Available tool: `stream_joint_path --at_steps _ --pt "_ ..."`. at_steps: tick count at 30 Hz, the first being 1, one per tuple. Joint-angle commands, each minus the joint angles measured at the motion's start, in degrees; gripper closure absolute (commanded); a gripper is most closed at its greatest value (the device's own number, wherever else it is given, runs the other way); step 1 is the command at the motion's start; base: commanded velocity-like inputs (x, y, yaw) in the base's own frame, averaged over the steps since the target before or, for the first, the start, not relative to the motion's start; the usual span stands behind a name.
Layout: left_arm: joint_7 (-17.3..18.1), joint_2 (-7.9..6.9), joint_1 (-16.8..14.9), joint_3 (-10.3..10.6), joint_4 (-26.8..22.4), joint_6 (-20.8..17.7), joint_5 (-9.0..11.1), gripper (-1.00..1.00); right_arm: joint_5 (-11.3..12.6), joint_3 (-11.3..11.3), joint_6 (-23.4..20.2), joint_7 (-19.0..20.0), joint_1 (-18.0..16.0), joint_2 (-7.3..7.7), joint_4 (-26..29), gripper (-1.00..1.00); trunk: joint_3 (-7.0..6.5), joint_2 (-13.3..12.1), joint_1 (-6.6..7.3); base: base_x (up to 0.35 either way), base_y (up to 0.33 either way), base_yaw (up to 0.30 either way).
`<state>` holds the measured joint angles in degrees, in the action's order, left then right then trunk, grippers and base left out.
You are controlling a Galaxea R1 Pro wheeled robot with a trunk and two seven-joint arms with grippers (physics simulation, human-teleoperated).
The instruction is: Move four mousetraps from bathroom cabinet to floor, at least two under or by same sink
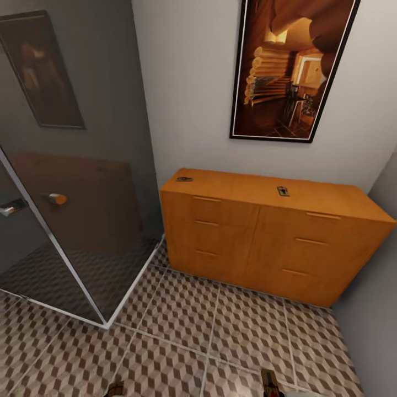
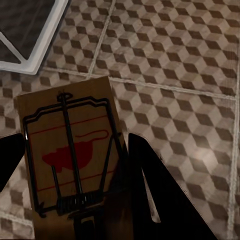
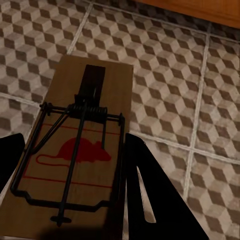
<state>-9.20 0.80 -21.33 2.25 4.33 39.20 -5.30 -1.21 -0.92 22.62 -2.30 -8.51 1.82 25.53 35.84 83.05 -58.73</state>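
- Orange-brown wood makes up the cabinet, ahead of both arms, with two mousetraps left on its top.
- Tiled bathroom floor lies beneath both grippers.
- Left gripper is clamped across one trap, dark fingers on the board's long edges.
- Right gripper pinches another trap likewise.
- Each board looks light, stiff and thin; gripping the wooden edges, clear of the sprung wire, seems safest.
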Motion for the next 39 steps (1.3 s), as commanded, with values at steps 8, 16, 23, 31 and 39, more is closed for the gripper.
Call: stream_joint_path --at_steps 8,16,23,31,39 --pt "-0.6 0.00 -0.1 0.2 0.2 0.3 -0.6 1.00 -0.1 -0.1 0.1 -0.4 0.0 0.02 -0.1 1.00 0.05 0.0 0.00 0.000 0.000 0.287" --pt "-0.6 -0.01 -0.1 0.2 0.2 0.3 -0.6 1.00 -0.1 -0.1 0.1 -0.4 0.0 0.02 -0.1 1.00 0.05 0.0 0.00 0.000 0.000 0.287" --pt "-0.6 -0.01 -0.1 0.2 0.2 0.3 -0.6 1.00 -0.1 -0.1 0.1 -0.4 0.0 0.02 -0.6 1.00 0.05 0.0 0.00 0.000 0.000 0.287" --pt "-0.6 -0.01 -0.1 0.2 0.2 0.3 -0.6 1.00 -0.1 -0.1 0.1 -0.4 0.0 0.02 -0.8 1.00 0.05 0.0 0.00 0.000 0.000 0.287" --pt "-0.6 -0.01 -0.1 0.2 0.2 0.3 -0.6 1.00 -0.1 -0.1 0.1 -0.4 0.0 0.01 -0.9 1.00 0.05 0.0 0.00 0.000 0.000 0.287"
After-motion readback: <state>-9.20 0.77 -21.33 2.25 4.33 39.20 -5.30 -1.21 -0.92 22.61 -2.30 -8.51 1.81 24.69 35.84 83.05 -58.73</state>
